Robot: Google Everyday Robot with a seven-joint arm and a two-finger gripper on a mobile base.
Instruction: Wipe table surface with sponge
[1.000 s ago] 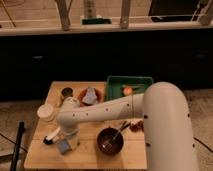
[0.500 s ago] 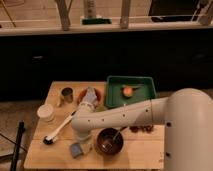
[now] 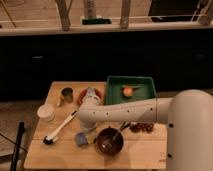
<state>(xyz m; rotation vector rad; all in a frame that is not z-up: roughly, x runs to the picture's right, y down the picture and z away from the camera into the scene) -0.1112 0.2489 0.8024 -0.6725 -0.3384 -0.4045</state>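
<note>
A small grey-blue sponge moves with my gripper over the wooden table, near the front, just left of a dark bowl. My white arm reaches in from the right across the table. Its gripper is at the arm's left end, directly above and behind the sponge, and is mostly hidden by the arm's wrist.
A dark bowl with a spoon is right of the sponge. A white-handled dish brush lies to the left. A white cup, a metal cup and a red plate stand behind. A green tray holds an orange.
The sponge has been carried by my gripper to the right along the table's front, from the left part to beside the dark bowl. The arm's end moved right with it.
</note>
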